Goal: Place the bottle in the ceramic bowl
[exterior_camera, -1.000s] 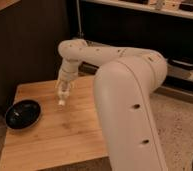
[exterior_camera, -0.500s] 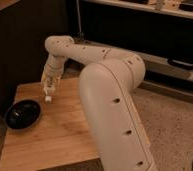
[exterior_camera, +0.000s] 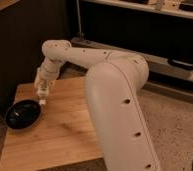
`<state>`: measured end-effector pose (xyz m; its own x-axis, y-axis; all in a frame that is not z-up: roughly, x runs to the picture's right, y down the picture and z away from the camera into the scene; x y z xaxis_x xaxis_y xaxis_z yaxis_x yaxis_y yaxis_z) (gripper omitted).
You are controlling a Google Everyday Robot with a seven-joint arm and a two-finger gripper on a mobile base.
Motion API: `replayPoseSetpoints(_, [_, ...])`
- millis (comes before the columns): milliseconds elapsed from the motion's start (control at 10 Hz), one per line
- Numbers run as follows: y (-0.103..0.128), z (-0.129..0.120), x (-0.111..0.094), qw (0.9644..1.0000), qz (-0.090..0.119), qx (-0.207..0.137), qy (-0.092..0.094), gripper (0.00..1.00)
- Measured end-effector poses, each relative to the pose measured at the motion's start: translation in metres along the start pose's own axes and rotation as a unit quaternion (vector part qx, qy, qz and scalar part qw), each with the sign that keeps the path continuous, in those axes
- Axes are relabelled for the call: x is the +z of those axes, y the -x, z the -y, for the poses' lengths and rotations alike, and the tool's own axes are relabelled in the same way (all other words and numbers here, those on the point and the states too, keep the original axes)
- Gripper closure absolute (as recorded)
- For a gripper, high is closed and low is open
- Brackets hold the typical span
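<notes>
The bottle (exterior_camera: 42,101) is a slim white plastic thing, with only its lower end showing (the rest is hidden in the grip). It hangs upright from the gripper (exterior_camera: 42,94), whose fingers are clamped on it. It hovers just beside the right rim of the ceramic bowl (exterior_camera: 12,119), a shallow, round, glossy black dish near the left edge of the pale, grained wooden table (exterior_camera: 65,135). The smooth, rounded white arm (exterior_camera: 117,85) reaches over from the right.

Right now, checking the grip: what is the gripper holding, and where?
The gripper, just right of the ceramic bowl, holds the bottle by its upper end.
</notes>
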<state>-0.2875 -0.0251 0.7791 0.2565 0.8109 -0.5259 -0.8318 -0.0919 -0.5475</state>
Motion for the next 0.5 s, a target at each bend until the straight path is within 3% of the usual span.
replayPoseSetpoints(500, [0.0000,0.0010,-0.0005,1.0000,0.000,0.001,0.000,1.00])
